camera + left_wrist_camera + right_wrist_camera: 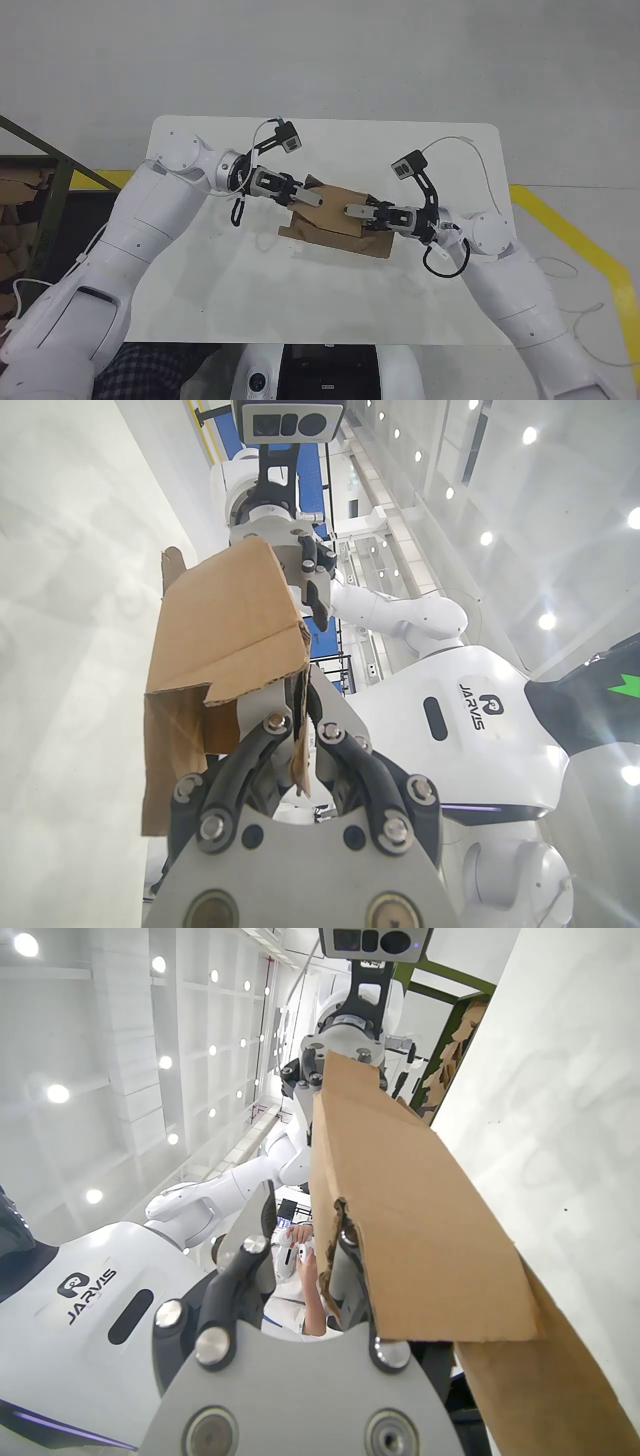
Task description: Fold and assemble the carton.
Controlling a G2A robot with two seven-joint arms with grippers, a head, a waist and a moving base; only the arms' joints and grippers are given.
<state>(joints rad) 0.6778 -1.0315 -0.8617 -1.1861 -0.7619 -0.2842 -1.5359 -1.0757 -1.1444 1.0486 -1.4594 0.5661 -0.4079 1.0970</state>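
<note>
- Left pincer (299, 695), nearest the lens in the left wrist view: both fingers are pressed together on a thin edge of the carton (225, 625). The carton rises from them as a brown folded panel with a crease along one side.
- Right pincer (302, 1228), nearest the lens in the right wrist view: its fingers are partly open and closing, with the carton's wall between them. One wall of the carton lies over one finger, and the board's edge is ragged where the two meet.
- Carton (335, 225), top view: it sits over the middle of the table (300, 300), spanned between the two pincers, one at each end. I cannot tell whether its lower edge rests on the tabletop.
- Handling, as I judge it: this is corrugated board and light, so weight is no concern. It is stiff across a panel and should bend only along the scored lines. The dry matt face should not slip in a firm pinch.
- Weak points, as I judge them: the cut edges and loose flaps fray and tear. A hard squeeze would crush the board and leave a false crease.
- Where I would hold: on a full panel close beside a score line, with the fingers well in from the frayed edge. One pincer anchors the carton while the other pushes a flap over.
</note>
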